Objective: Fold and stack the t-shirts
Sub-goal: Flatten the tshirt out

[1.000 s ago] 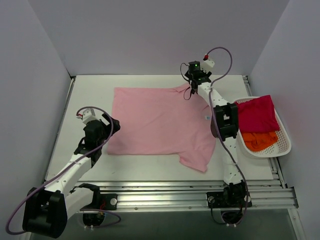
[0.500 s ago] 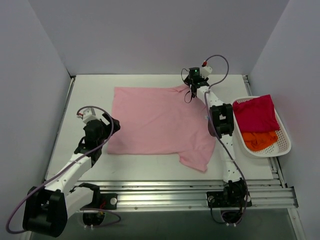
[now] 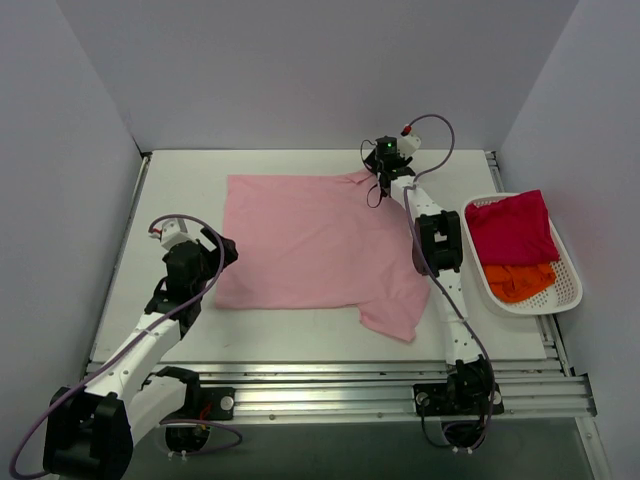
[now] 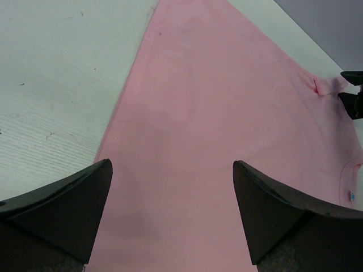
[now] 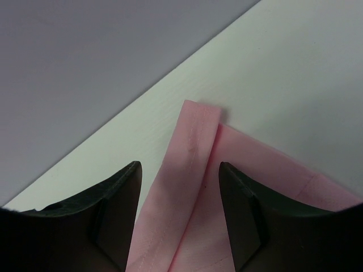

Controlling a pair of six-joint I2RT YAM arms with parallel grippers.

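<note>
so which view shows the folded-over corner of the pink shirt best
The right wrist view: the folded-over corner sits large and sharp between the right end effector fingers, with its stitching visible. The top external view shows it tiny beside that end effector. The left wrist view shows it small near the right edge.

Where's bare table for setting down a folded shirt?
Widest bare table: far-left corner, between the pink shirt's left edge and the side wall. Also the near strip between its hem and the rail. Crowded on the right: the right arm lies between the shirt and the basket, which holds the magenta shirt and orange shirt.
</note>
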